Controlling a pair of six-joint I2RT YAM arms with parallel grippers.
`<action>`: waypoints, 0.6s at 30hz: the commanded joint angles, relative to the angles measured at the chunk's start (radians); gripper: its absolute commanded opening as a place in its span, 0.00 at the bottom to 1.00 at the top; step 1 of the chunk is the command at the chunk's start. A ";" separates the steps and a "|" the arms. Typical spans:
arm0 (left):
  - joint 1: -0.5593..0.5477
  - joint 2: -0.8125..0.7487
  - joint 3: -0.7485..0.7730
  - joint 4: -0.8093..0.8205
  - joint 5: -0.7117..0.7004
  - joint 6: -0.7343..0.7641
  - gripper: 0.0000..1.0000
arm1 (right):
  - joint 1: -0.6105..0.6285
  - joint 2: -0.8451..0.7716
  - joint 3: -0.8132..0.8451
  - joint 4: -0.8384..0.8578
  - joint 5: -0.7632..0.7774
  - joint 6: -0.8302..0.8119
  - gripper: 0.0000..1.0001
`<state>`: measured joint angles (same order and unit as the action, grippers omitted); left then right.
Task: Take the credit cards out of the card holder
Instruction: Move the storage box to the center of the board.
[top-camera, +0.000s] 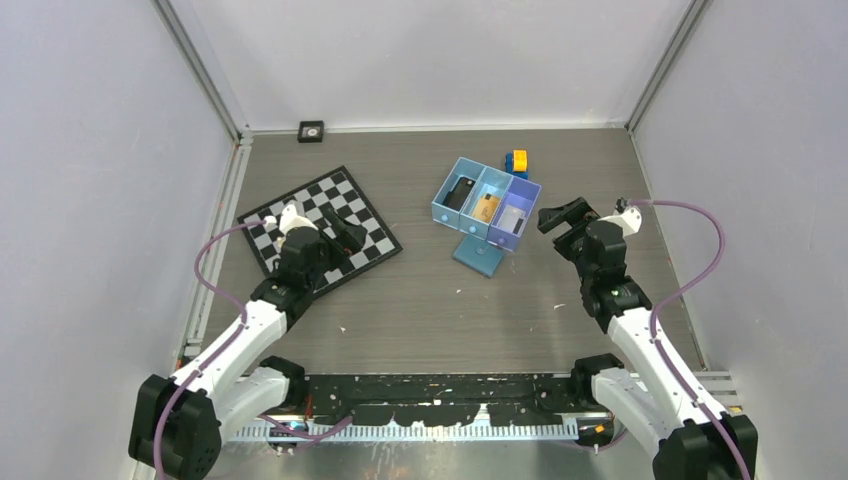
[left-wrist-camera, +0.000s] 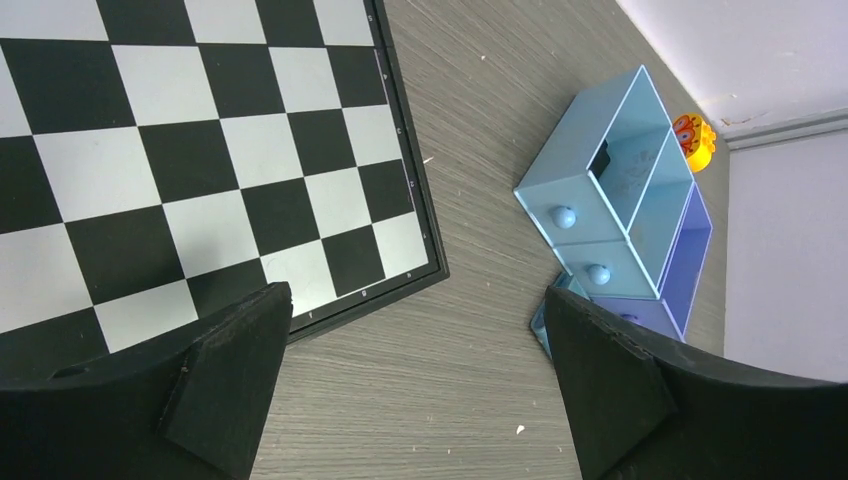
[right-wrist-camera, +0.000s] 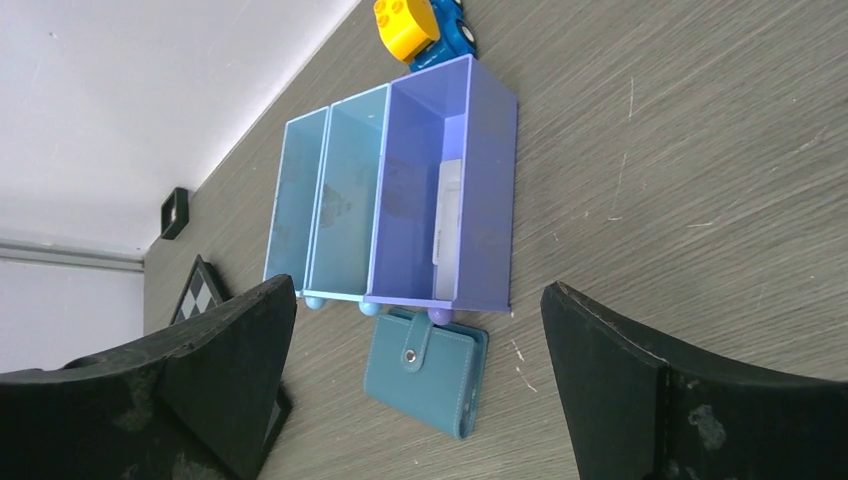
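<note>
Grey wood-grain table (top-camera: 450, 320) between pale walls (top-camera: 440, 60) holds chessboard (top-camera: 345, 195), tray (right-wrist-camera: 492, 190), card holder (right-wrist-camera: 425, 372).

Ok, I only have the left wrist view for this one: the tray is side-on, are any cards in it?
Observer: Yes, one in each compartment of the tray: black card nearest the chessboard, orange-tan card in the middle, grey card in the purple one.
Operator: And the card holder?
Observer: The card holder lies closed on the table by the tray's knobbed side.
Operator: Right gripper holding anything?
Observer: No, the right gripper is open and empty, beside the tray.
</note>
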<state>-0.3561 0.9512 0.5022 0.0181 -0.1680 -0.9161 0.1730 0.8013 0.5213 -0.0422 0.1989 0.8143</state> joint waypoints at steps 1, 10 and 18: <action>-0.004 -0.007 -0.015 0.071 0.004 0.039 1.00 | -0.001 0.026 0.002 0.023 0.039 0.013 0.97; -0.006 0.133 0.027 0.161 0.311 0.226 0.93 | -0.001 0.096 0.024 0.032 -0.073 -0.035 0.96; -0.044 0.227 0.036 0.225 0.393 0.228 0.89 | 0.032 0.282 0.067 0.075 -0.241 -0.089 0.88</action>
<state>-0.3695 1.1507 0.4911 0.1520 0.1570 -0.7197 0.1837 1.0058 0.5312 -0.0078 0.0383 0.7643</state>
